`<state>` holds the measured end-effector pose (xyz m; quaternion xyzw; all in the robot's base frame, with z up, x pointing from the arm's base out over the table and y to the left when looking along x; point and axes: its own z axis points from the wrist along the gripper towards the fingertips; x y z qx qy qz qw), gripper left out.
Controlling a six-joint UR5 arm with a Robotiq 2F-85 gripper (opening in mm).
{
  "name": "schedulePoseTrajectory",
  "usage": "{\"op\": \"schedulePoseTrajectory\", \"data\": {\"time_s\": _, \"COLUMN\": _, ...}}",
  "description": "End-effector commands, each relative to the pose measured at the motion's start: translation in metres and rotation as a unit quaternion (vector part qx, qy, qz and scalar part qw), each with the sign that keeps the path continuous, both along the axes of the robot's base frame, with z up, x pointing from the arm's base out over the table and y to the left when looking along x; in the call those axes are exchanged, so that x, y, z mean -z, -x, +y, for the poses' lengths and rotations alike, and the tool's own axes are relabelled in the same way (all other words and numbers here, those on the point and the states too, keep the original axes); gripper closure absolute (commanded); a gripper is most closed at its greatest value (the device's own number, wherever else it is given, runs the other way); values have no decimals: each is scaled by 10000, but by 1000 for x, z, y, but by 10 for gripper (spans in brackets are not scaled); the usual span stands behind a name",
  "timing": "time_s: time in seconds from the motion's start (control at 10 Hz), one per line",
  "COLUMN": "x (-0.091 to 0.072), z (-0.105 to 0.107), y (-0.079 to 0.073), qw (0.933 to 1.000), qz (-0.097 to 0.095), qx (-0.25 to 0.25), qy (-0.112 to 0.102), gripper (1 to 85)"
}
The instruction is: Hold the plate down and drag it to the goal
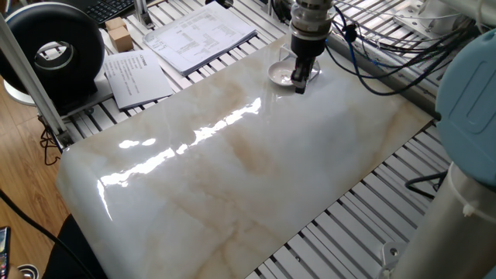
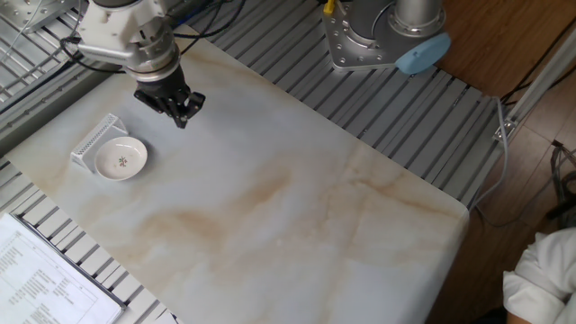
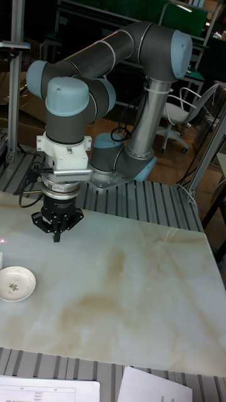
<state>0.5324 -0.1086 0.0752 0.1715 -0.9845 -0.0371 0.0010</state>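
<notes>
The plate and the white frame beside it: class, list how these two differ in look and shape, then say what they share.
The plate is round; the white frame has straight edges and a corner.
The plate is opaque glossy white with a small mark in its middle; the frame is opaque white with small holes.
The plate is a shallow dish; the frame is a small stand with legs.
Shared: both sit on the marble table, close together.

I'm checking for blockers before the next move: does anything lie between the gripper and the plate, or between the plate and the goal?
Nothing visible does. Only bare marble separates the gripper from the plate, and the plate already sits against the goal.
</notes>
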Motion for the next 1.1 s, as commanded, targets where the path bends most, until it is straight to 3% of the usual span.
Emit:
{"op": "schedulePoseTrajectory", "data": {"time_s": 0.0, "x": -2, "z": 4, "y": -21, "qw": 9985, "qz": -374, "qx": 390, "qy": -108, "gripper": 843}}
{"op": "schedulePoseTrajectory", "data": {"time_s": 0.1, "x": -1, "z": -1, "y": -27, "qw": 9992, "qz": -301, "qx": 252, "qy": -64, "gripper": 737}}
{"op": "schedulePoseTrajectory", "data": {"time_s": 0.2, "x": 3, "z": -7, "y": -41, "qw": 9995, "qz": -280, "qx": 104, "qy": -45, "gripper": 573}}
{"op": "schedulePoseTrajectory", "data": {"time_s": 0.4, "x": 6, "z": -17, "y": -54, "qw": 9997, "qz": -207, "qx": -45, "qy": -120, "gripper": 447}}
{"op": "schedulePoseTrajectory", "data": {"time_s": 0.8, "x": 6, "z": -28, "y": -55, "qw": 9996, "qz": -203, "qx": 149, "qy": 131, "gripper": 497}}
{"op": "schedulePoseTrajectory", "data": {"time_s": 1.0, "x": 26, "z": -43, "y": -71, "qw": 9988, "qz": -251, "qx": 199, "qy": 375, "gripper": 497}}
